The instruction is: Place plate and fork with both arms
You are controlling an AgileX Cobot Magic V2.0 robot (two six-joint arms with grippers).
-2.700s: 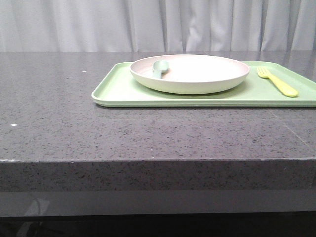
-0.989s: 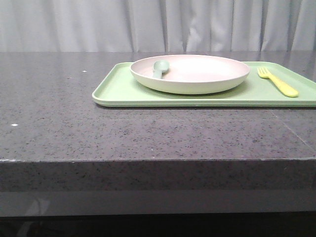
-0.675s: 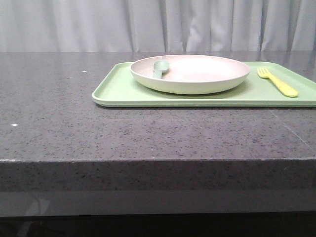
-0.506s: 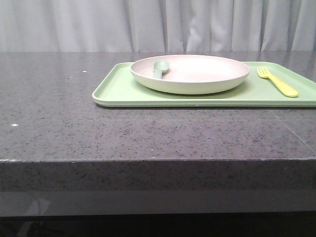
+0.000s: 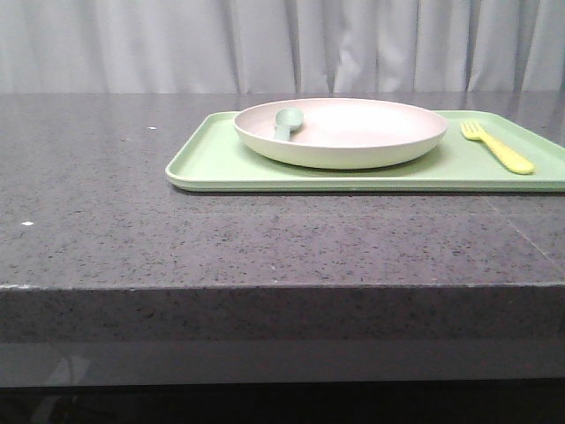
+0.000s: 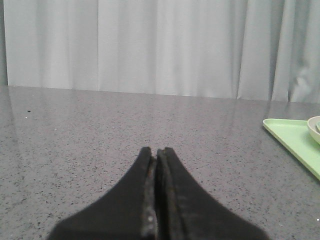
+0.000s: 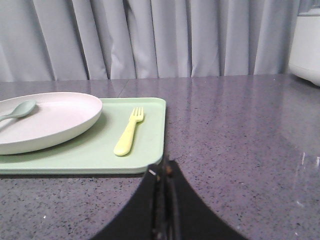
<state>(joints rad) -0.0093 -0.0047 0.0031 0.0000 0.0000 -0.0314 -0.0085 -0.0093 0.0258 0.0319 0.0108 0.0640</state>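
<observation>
The pinkish-cream plate (image 5: pixel 371 132) lies on a light green tray (image 5: pixel 212 163) on the grey table; it also shows in the right wrist view (image 7: pixel 60 120). A pale blue-green spoon (image 5: pixel 285 121) rests in the plate. The yellow fork (image 5: pixel 496 146) lies on the tray to the right of the plate, also in the right wrist view (image 7: pixel 129 132). My left gripper (image 6: pixel 156 150) is shut and empty, low over the bare table left of the tray. My right gripper (image 7: pixel 165 167) is shut and empty, just short of the tray's near right corner. Neither gripper shows in the front view.
The tray's left end (image 6: pixel 290 142) shows at the edge of the left wrist view. A white object (image 7: pixel 307 45) stands at the far right of the table. Grey curtains hang behind. The table's front edge (image 5: pixel 282 287) runs across the front view.
</observation>
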